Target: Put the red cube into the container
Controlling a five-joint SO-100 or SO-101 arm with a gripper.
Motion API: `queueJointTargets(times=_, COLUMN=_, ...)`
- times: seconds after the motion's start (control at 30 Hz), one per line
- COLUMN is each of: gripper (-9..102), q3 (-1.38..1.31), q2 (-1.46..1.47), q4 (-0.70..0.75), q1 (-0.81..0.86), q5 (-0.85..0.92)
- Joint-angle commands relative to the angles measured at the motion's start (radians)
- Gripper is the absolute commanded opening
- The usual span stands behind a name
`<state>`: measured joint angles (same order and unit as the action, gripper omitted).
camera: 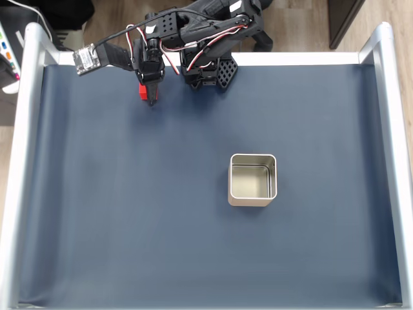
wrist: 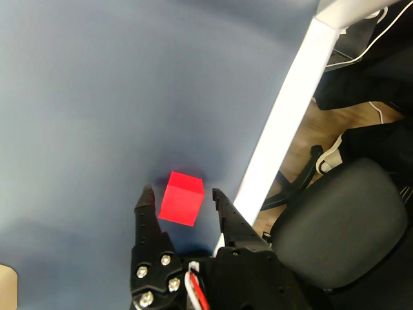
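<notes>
We see a dark blue matte mat (camera: 129, 213) covering a table framed by pale silvery rails (camera: 19, 168), with wood-look flooring beyond the top edge of the fixed view. In the wrist view a white rail (wrist: 284, 123) runs diagonally down from the upper right, and past it, at the lower right, sits a black office chair (wrist: 348, 226) on the wooden floor, with cables trailing in the upper right corner. The one black robot arm (camera: 206, 29) reaches from the top centre of the fixed view toward the upper left, red and white wires looping over it. Its two-finger gripper (wrist: 181, 194) stands with the jaws apart, one fingertip on either side of the single small bright red matte cube (wrist: 182, 199), which rests on the mat near the white rail; we cannot tell whether the tips touch the cube's faces. In the fixed view the cube (camera: 141, 92) is mostly hidden behind the gripper (camera: 152, 100), only a red sliver showing at its left. The one square silvery metal tin with rounded corners (camera: 252, 199) sits open right of centre in the fixed view, well apart from the cube, its pale inside partly shaded.
</notes>
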<state>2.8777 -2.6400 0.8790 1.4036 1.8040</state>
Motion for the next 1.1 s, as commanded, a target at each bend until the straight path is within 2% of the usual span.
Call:
queueJointTargets(times=0.0, gripper=28, q3=-0.002, q2=-0.011, q4=-0.015, q1=0.012, q5=0.015)
queueJointTargets(times=0.57, gripper=5, q3=0.006, q2=-0.005, q4=-0.038, q1=0.011, q5=0.040)
queueJointTargets(times=0.87, gripper=0, q3=-0.003, q2=-0.009, q4=-0.037, q1=0.000, q5=0.040)
queueJointTargets(times=1.07, gripper=0, q3=-0.104, q2=-0.002, q4=-0.015, q1=-0.143, q5=-0.067)
